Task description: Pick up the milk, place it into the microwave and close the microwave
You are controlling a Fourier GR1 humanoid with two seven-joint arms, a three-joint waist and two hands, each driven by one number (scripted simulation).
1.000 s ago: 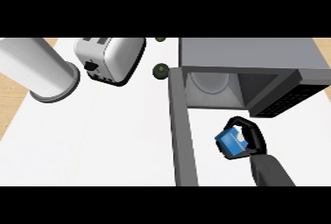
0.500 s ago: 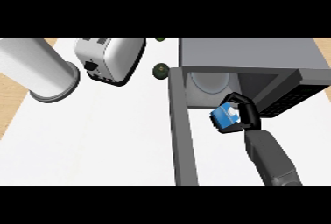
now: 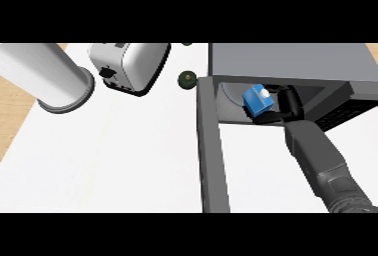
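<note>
While curled fingers (image 3: pixel 284 100) hold milk (image 3: pixel 258 100), right hand (image 3: pixel 286 106) inside open microwave (image 3: pixel 295 62)

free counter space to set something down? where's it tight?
Bare counter runs from below the toaster and grey cylinder to the open microwave door. Crowded: microwave opening, filled by the right robot hand holding the milk.

Matt grey metal microwave (image 3: pixel 288 60), glossy chrome toaster (image 3: pixel 129 65), smooth white counter (image 3: pixel 103 160), wood-look floor (image 3: pixel 15 107)
</note>
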